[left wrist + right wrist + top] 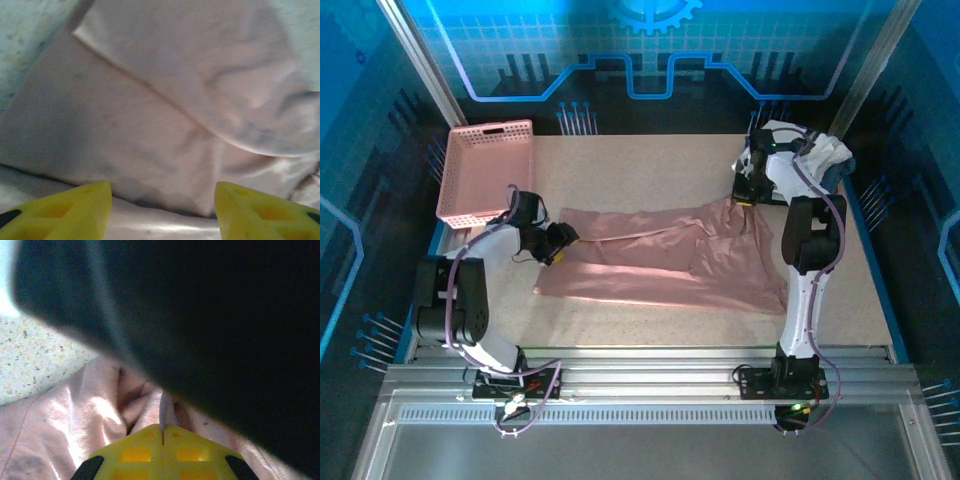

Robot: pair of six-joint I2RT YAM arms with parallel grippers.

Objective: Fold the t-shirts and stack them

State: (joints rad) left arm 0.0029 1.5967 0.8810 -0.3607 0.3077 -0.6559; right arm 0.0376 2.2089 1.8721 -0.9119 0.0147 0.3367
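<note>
The dusty-pink t-shirt (660,265) lies spread across the middle of the table, print hidden. My left gripper (563,238) is at the shirt's left edge. In the left wrist view it (162,200) is open, its yellow fingers (75,210) wide apart over folded pink cloth (165,125). My right gripper (745,197) is at the shirt's far right corner. There it (162,427) is shut on a thin ridge of pink cloth (100,415). A white t-shirt with dark patches (820,152) is bunched at the back right, with navy cloth (842,176) at its edge.
A rigid pink lattice basket (485,170) stands at the back left corner. Speckled tabletop (650,170) lies bare behind the pink shirt. A dark blurred mass (225,315) hangs close over the right wrist camera. Metal rails (640,380) run along the near edge.
</note>
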